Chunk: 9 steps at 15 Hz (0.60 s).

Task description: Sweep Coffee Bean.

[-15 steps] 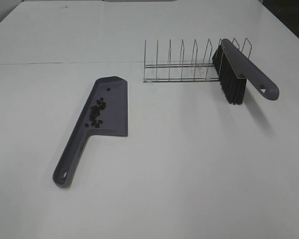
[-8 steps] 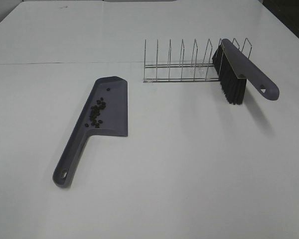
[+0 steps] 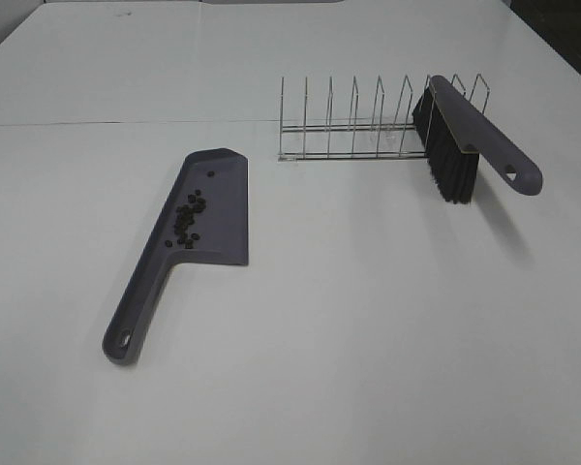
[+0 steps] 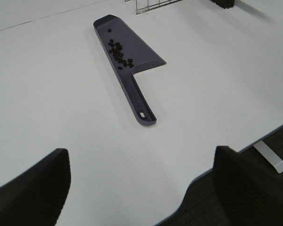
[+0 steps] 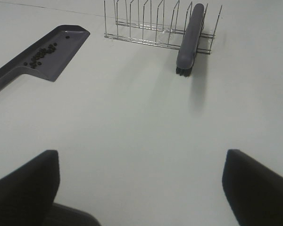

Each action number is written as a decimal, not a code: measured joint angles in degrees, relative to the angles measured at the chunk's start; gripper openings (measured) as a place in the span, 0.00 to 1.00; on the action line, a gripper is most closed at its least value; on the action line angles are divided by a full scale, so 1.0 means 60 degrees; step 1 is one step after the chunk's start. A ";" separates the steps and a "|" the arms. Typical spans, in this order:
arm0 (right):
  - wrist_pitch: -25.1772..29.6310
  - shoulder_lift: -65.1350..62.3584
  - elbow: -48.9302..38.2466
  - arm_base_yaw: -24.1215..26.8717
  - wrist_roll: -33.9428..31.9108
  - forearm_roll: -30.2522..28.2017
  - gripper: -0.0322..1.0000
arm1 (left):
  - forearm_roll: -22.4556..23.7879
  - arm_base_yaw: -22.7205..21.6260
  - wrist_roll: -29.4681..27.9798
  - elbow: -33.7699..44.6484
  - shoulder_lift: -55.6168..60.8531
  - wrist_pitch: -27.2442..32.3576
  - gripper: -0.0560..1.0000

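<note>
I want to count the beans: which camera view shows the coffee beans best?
The left wrist view: the coffee beans show separately on the dustpan. The exterior high view shows them small and bunched; the right wrist view as specks.

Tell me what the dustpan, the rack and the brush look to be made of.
Dustpan: likely moulded plastic, matte grey-purple, one piece with a hang hole in the handle. Rack: thin metal wire, shiny, probably chromed or steel. Brush: handle looks like the same matte plastic; the bristles are black, fine and dense, probably synthetic, though that is not certain.
</note>
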State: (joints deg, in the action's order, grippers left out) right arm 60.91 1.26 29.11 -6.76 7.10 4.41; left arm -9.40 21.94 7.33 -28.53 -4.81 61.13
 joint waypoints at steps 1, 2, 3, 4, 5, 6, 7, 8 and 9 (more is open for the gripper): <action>0.0000 0.0000 0.0000 0.0000 0.0000 0.0000 0.80 | 0.0000 0.0000 0.0000 0.0000 0.0000 0.0000 0.77; 0.0000 0.0000 0.0000 0.0000 0.0000 0.0000 0.80 | 0.0000 0.0000 0.0000 0.0000 0.0000 0.0000 0.77; 0.0000 0.0000 0.0000 0.0000 0.0000 0.0000 0.80 | 0.0000 0.0000 0.0000 0.0000 0.0000 0.0000 0.77; 0.0000 0.0000 0.0000 0.0000 0.0000 0.0000 0.80 | 0.0000 -0.0048 0.0000 0.0000 0.0019 0.0000 0.77; 0.0000 0.0000 0.0000 0.0057 0.0000 0.0010 0.80 | 0.0000 -0.0258 0.0010 0.0000 0.0086 0.0000 0.77; 0.0000 0.0000 0.0000 0.0239 0.0000 0.0038 0.80 | 0.0000 -0.0678 0.0019 0.0000 0.0181 -0.0010 0.77; 0.0000 0.0000 0.0000 0.0468 0.0000 0.0048 0.80 | 0.0000 -0.1241 0.0019 0.0000 0.0286 -0.0010 0.77; 0.0000 0.0000 0.0000 0.0630 0.0000 0.0048 0.80 | 0.0000 -0.1910 0.0019 0.0000 0.0430 -0.0010 0.77; 0.0000 0.0000 0.0000 0.0668 0.0000 0.0067 0.80 | 0.0000 -0.2445 0.0019 0.0000 0.0602 -0.0029 0.77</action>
State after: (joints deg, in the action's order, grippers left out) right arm 60.91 1.26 29.11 -2.75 7.10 4.81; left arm -9.40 7.28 7.45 -28.53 -1.20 60.96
